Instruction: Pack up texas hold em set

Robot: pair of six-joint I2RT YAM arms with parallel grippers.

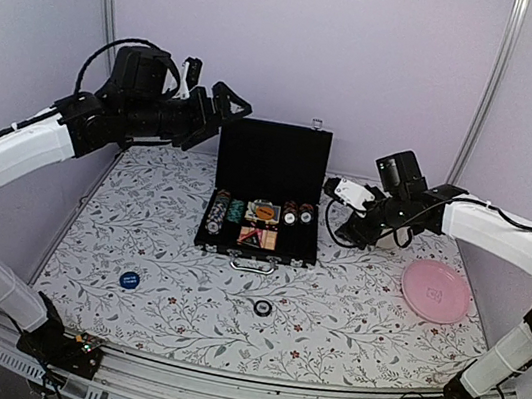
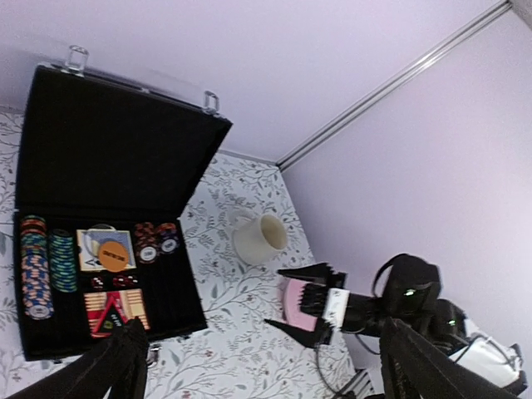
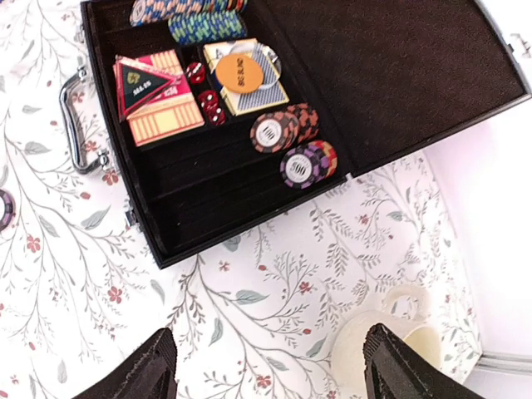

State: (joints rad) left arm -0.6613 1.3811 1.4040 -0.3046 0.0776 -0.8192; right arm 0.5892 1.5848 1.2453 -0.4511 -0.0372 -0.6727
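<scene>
Top view. Black rectangular briefcase (image 1: 272, 158) with silver latches, open mid-way across the flower-patterned tabletop (image 1: 359, 316), lid upright at the back for free reach into the tray. Packed inside: rows of striped poker chips (image 1: 214, 218) and card decks (image 1: 263, 211). Loose in front of the briefcase: a round blue button (image 1: 129, 280) well off to its left, and a small dark ringed button (image 1: 262, 307) just past the handle. Probably the last pieces to go in before closing. Round pink plate (image 1: 437, 290) to the briefcase's right, no part of the set. Left claw (image 1: 221, 111) raised beside the lid's left edge, fingers spread, holding nothing. Right claw (image 1: 332, 194) low by the briefcase's right wall.

Left wrist view. Looking across the briefcase from its left. Own fingers wide apart at the bottom edge. Orange round button (image 2: 110, 251) resting on a deck. Cream mug (image 2: 259, 238) right of the briefcase. Beyond it the right claw, parted and empty.

Right wrist view. Looking down on the briefcase's right side. Red triangle token (image 3: 137, 79) on a striped deck, red dice (image 3: 208, 100) tucked between decks, bare grooves (image 3: 199, 179) with room to spare. Own fingers splayed, gripping nothing, mug partly behind one.
</scene>
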